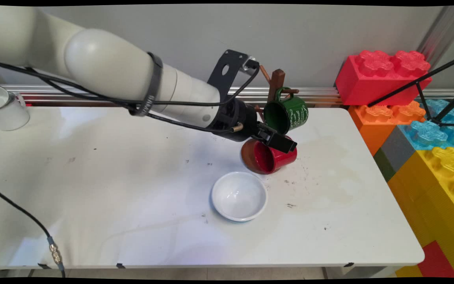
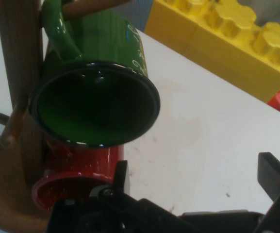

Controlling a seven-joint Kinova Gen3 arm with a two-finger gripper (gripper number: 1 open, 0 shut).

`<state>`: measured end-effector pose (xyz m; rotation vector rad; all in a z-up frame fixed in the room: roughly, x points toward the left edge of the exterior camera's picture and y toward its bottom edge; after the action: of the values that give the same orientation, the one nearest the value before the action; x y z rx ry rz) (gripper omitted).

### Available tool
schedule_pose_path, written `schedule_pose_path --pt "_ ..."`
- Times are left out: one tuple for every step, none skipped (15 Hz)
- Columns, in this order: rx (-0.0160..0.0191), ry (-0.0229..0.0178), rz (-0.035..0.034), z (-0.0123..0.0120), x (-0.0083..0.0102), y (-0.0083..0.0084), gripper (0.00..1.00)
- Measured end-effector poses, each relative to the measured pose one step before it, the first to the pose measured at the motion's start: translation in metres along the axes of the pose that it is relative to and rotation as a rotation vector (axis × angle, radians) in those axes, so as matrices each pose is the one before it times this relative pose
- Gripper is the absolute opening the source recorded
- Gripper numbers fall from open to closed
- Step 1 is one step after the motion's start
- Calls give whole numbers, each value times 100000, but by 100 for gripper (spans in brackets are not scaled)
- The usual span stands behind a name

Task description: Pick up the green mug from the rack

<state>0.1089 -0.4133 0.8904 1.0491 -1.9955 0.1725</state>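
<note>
A wooden mug tree [image 1: 277,79] stands at the table's back edge. A green mug [image 1: 288,112] hangs from one of its pegs, mouth tilted down to the left. Below it a red mug [image 1: 272,158] lies tilted on its side by the tree's brown base [image 1: 245,157]; whether it hangs or rests there is hidden. My gripper [image 1: 280,142] is right over the red mug and just under the green one. In the hand view the gripper [image 2: 198,179] is open. The red mug [image 2: 76,170] sits left of the left finger [image 2: 120,175], beneath the green mug [image 2: 96,97], with only bare table between the fingers.
A white bowl [image 1: 239,196] sits on the table in front of the tree. A white mug [image 1: 4,107] stands at the far left back. Big red, orange, blue and yellow toy bricks [image 1: 428,130] are stacked past the table's right edge. A black cable [image 1: 34,221] crosses the front left.
</note>
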Motion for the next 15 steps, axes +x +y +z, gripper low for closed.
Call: schedule_pose_path --pt "125 1150 -440 170 -182 -79 100" --pt "312 1240 -521 202 -173 -117 100" --pt "218 1386 -514 216 -89 -79 100" --pt "143 1229 -452 181 -38 -77 100" --pt "-38 843 -233 130 -2 -11 100" --pt "-40 1282 -314 185 0 -5 100" --pt "-14 781 -191 131 0 -7 100" --pt "-49 1094 -277 216 9 -2 100" --pt "23 1240 -403 253 -2 -17 100" --pt "6 1212 -407 268 8 -13 100" --pt "-35 973 -313 259 26 -5 100" --pt "-3 652 -244 185 24 -7 100" --pt "165 892 -464 289 29 -51 100" --pt "101 598 -332 200 21 -28 100" --pt "211 786 -769 310 20 -61 100"
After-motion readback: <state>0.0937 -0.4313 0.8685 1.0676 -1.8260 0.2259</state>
